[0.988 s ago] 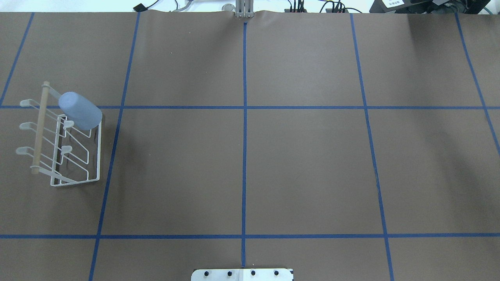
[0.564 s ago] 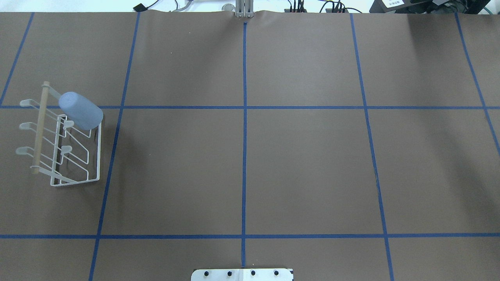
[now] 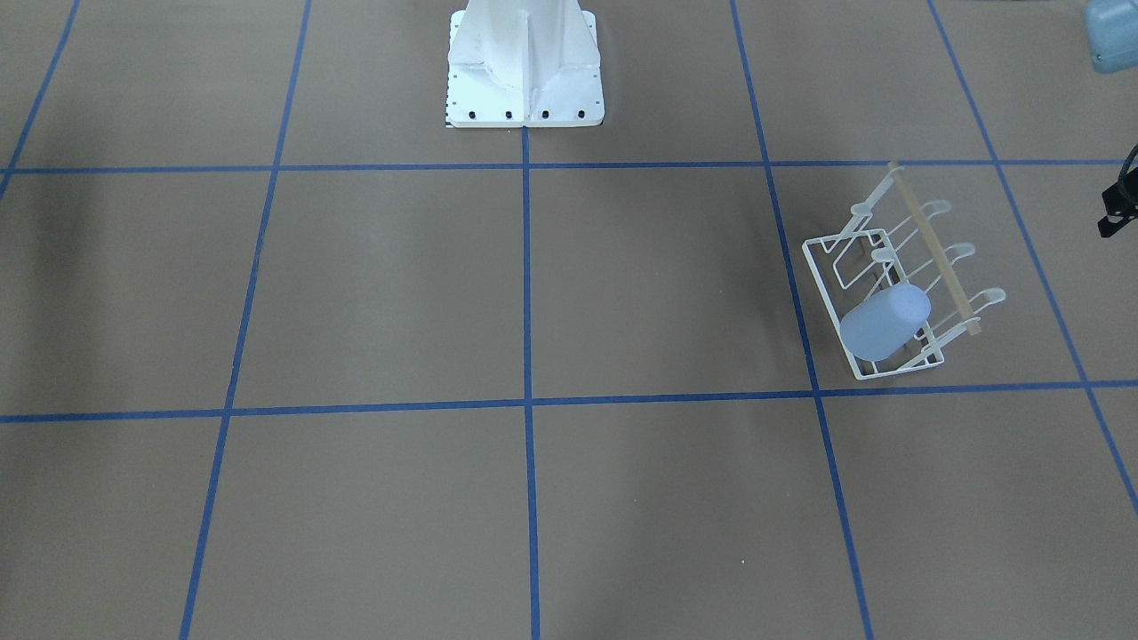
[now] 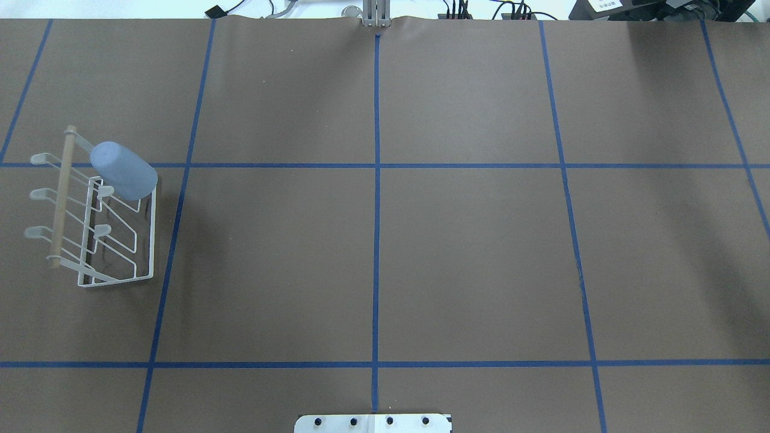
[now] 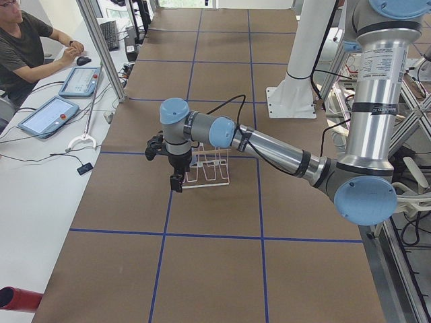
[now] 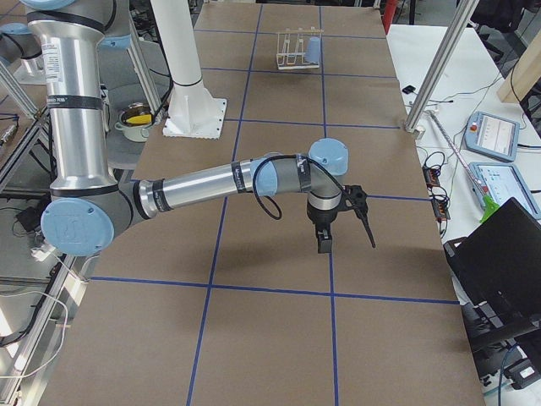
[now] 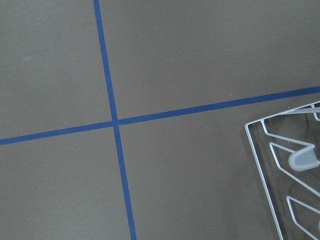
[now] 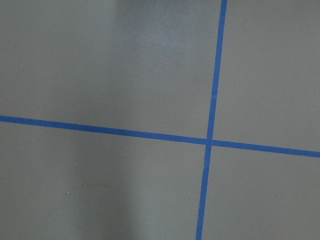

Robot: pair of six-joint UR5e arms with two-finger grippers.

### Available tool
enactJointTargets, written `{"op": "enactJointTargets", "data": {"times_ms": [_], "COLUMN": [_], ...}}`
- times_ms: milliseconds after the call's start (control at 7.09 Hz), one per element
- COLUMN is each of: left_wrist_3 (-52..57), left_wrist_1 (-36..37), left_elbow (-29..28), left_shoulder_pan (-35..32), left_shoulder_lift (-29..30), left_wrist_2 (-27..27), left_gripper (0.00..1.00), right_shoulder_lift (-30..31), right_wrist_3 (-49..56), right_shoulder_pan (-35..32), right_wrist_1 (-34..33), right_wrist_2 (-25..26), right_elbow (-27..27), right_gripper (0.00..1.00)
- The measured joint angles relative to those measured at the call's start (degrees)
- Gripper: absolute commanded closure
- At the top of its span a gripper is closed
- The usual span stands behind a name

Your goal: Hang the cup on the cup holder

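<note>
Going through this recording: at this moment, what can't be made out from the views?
- Left gripper: seen only in exterior left, small and dark; open or shut unclear.
- Right gripper: only in exterior right; likewise unclear.
- Cup: what it hangs on is hidden by its own body, overhead and front.
- Cup holder: cut off by the left wrist view's edge.

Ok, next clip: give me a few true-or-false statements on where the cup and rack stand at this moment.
The cup hangs tilted, mouth down, on the cup holder. True.
Two cups hang there. False: only one; the other prongs are bare.
The cup holder stands on the robot's left side. True.
The right pincer hovers directly over the cup holder. False: it hangs over bare table, far from it.
</note>
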State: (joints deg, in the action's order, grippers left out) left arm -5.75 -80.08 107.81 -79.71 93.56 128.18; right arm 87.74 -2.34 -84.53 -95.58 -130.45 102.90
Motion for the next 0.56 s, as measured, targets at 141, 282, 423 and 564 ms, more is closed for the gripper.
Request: {"op": "enactJointTargets", "data": {"times_ms": [141,282,423,564], "left_wrist_3": [-0.1,-0.1,-0.2,-0.2], "left_wrist_1": [0.0,-0.1,-0.1,-0.2], "left_elbow": [0.1,0.2,0.4,0.6], "left_shoulder_pan": [0.0,0.0,0.0,0.0], "left_shoulder_lift": [0.1,0.1,0.1,0.2], "left_wrist_2": [0.1,0.3,1.5,3.3], "left_gripper": [0.01,0.01,0.02,0.02], "right_shoulder_lift": [-0.1,-0.3,-0.4,-0.3], "right_wrist_3": [0.1,0.2,0.1,0.1], "right_shoulder_pan": [0.0,0.1,0.1,0.1], "right_wrist_1": [0.0,0.1,0.1,0.2], "right_wrist_2": [-0.1,-0.1,0.0,-0.1], "right_elbow": [0.0,0.0,-0.1,-0.3], "right_gripper": [0.00,0.00,0.00,0.00]}}
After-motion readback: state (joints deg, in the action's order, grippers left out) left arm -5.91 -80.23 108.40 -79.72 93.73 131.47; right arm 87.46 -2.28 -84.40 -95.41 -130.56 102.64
